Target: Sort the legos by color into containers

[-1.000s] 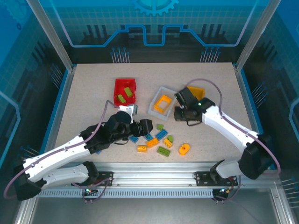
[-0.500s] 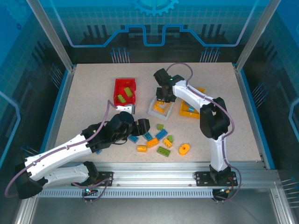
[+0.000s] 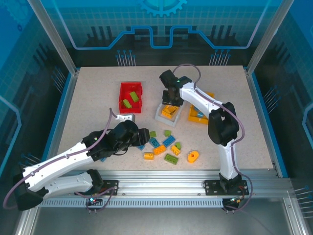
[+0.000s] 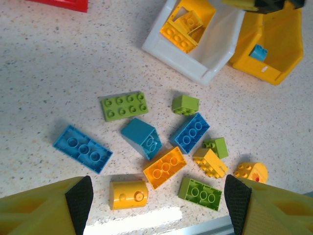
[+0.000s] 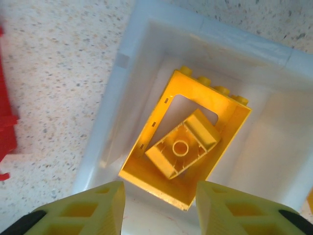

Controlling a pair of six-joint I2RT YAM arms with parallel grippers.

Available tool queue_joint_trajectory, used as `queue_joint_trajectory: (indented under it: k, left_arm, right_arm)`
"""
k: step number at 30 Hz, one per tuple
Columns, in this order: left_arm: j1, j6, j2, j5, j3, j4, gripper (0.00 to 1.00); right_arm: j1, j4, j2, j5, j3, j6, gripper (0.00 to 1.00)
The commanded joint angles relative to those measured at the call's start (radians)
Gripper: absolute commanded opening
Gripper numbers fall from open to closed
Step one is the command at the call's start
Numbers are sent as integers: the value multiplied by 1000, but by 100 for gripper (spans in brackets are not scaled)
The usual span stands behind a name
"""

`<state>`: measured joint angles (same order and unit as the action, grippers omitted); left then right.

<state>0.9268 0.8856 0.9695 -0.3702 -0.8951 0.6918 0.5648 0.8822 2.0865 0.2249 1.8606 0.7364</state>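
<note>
Loose legos lie near the table's front: green (image 4: 124,105), blue (image 4: 82,149), orange (image 4: 165,167) and a yellow round-topped one (image 4: 127,194). My left gripper (image 4: 159,200) hangs open above this pile (image 3: 166,147), holding nothing. The white bin (image 5: 161,27) holds the hollow orange frame (image 5: 146,166), and a small yellow brick (image 5: 182,147) lies underside up inside that frame. My right gripper (image 5: 159,210) is open just above it, over the white bin (image 3: 160,115). The red bin (image 3: 131,96) holds green bricks. The yellow bin (image 4: 279,44) holds a blue brick (image 4: 258,52).
The right arm (image 3: 205,100) reaches across the yellow bin (image 3: 197,117) and hides much of it. The three bins stand in a row across the middle of the table. An aluminium rail (image 3: 161,176) runs along the front edge.
My right arm swung left over the white bin and its jaws opened; the small yellow brick now lies in the frame. My left gripper drew back a little, uncovering a green brick.
</note>
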Motion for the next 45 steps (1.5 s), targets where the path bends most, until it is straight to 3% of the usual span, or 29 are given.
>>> queue_joint_trajectory:
  k: [1, 5, 11, 15, 20, 33, 39, 45]
  left_arm:
    - [-9, 37, -24, -37, -1, 80, 76]
    - [-61, 43, -15, 19, 5, 100, 75]
    - [-218, -15, 183, 243, -27, 47, 73]
    - [-222, -71, 394, 227, -138, 27, 74]
    - [-223, -92, 604, 209, -233, -12, 74]
    - [-247, 596, 740, 330, -208, -190, 74]
    - [-247, 762, 754, 323, -190, -165, 72]
    - [-247, 838, 747, 280, -175, -166, 71]
  right_arm:
    - [48, -6, -139, 64, 15, -61, 44]
    - [118, -88, -290, 124, -107, -144, 47]
    - [272, -383, -609, 76, -551, -301, 55]
    - [355, -436, -786, 84, -787, -294, 58]
    - [393, -411, -950, 85, -940, -207, 58]
    - [406, -337, -1057, 126, -976, -170, 59]
    - [406, -336, -1065, 119, -1002, -164, 59]
    - [407, -338, -1079, 123, -1005, -164, 59]
